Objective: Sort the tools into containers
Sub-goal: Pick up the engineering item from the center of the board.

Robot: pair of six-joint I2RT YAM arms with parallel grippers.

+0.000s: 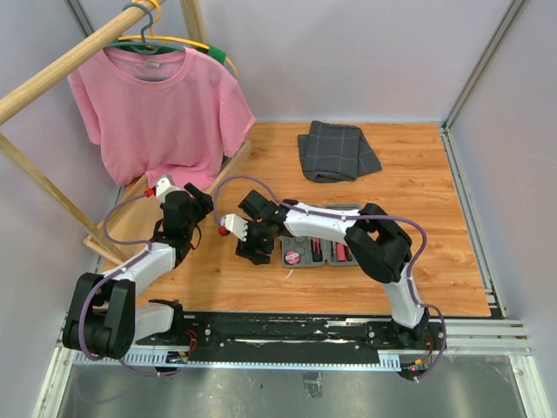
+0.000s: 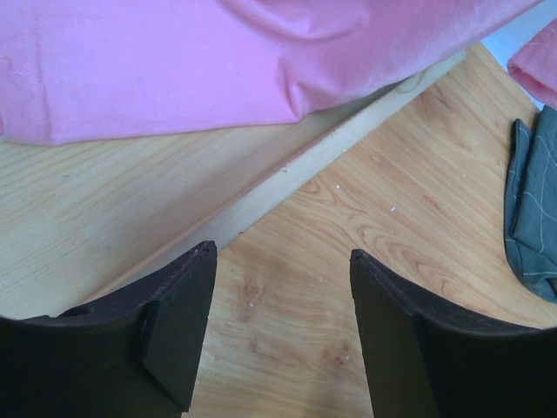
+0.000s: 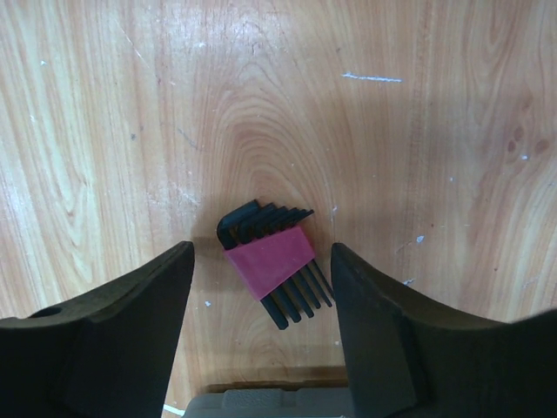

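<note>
- Found in the lower centre of the right wrist view: a hex key set (image 3: pixel 270 259), lying flat on the wooden table (image 3: pixel 392 131), black keys fanned out and bundled in a red sleeve (image 3: pixel 271 261).
- Straddled by the right gripper (image 3: pixel 261 261), fingers spread wide to either side, touching neither the keys nor the sleeve.
- Just below the set, at the bottom edge of the same view: the rim of a grey tray (image 3: pixel 270 407), near but apart from the key tips.
- From above, hidden under the right gripper at mid-frame, with the tray to its right already showing some red-handled items.
- Likely small, light for its size and fully rigid; steel keys probably slick, sleeve likely grippier.
- Best taken across the red sleeve, where the bundle is thickest and the keys are held together; a pinch on the loose long ends risks splaying them or pivoting the set.
- Low profile against the table, so fingertips probably need to reach the wood before closing.
- Left gripper (image 2: pixel 283 322): fingers apart, nothing between them, hovering over bare wood beside the pale base rail (image 2: pixel 339 131) of a rack.
- Upper part of the left wrist view filled by a pink shirt (image 2: pixel 218 61); folded grey cloth (image 2: pixel 531 200) at the right edge.
</note>
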